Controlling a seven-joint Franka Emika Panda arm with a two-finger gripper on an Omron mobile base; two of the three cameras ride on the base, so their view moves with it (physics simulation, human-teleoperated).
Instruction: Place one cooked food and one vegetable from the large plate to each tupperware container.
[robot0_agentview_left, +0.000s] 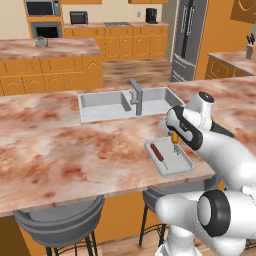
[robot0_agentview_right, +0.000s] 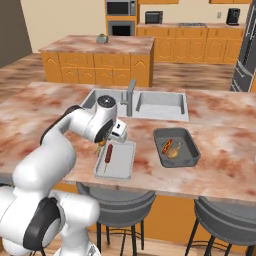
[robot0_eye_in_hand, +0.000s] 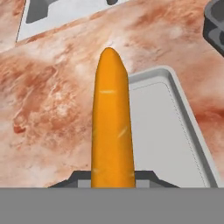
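Clenched on a carrot (robot0_eye_in_hand: 111, 122), our fingers (robot0_eye_in_hand: 144, 176) show as two dark tips at the bottom centre of the hand view, with the orange root rising between them to a rounded point near the middle of the frame. Our gripper (robot0_agentview_left: 174, 141) sits right of centre in the left base view, where a sliver of the carrot's orange and a green top hang under it, above the upper right part of the flat tray (robot0_agentview_left: 185, 165). In the right base view our gripper (robot0_agentview_right: 106, 142) is left of centre, over the tray's upper left corner.

That shallow light-grey tray holds a reddish sausage on a stick (robot0_agentview_right: 108, 154), lying lengthwise along its left half in the right base view. In the hand view the tray's pale floor and rounded rim run from the middle to the lower right, and the carrot overlaps its left edge.

We see the deep dark-grey tub (robot0_agentview_right: 186, 157) right of centre in the right base view, just beside the tray but apart from it, with a hot dog (robot0_agentview_right: 168, 146) and a brownish piece of food (robot0_agentview_right: 174, 153) inside.

Both containers rest on the marbled counter (robot0_agentview_left: 60, 150), in front of the steel sink (robot0_agentview_left: 102, 102) and its faucet (robot0_agentview_left: 135, 95).
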